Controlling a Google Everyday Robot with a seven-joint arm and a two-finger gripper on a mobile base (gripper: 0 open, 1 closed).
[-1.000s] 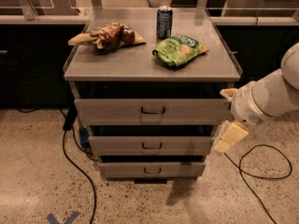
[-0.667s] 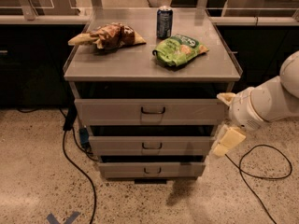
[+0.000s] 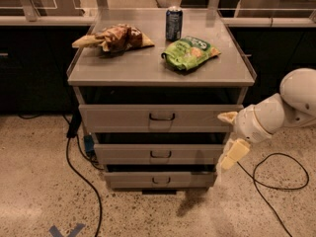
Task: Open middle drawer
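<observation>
The middle drawer (image 3: 123, 153) is the second of three light-grey fronts in a metal cabinet, with a small dark wire handle (image 3: 161, 154) at its centre. The top drawer (image 3: 118, 118) is above it and the bottom drawer (image 3: 128, 179) is below. My gripper (image 3: 229, 136) is at the cabinet's right front corner, level with the gap between the top and middle drawers. Its cream fingers are spread apart and hold nothing. It is well to the right of the handle and does not touch it.
On the cabinet top (image 3: 133, 70) lie a brown snack bag (image 3: 113, 37), a green chip bag (image 3: 190, 52) and a dark soda can (image 3: 173, 23). Black cables (image 3: 74, 162) trail on the speckled floor left and right (image 3: 276, 177). Dark counters stand behind.
My arm and gripper have shifted slightly left, closer to the cabinet's right corner. The drawers have not moved.
</observation>
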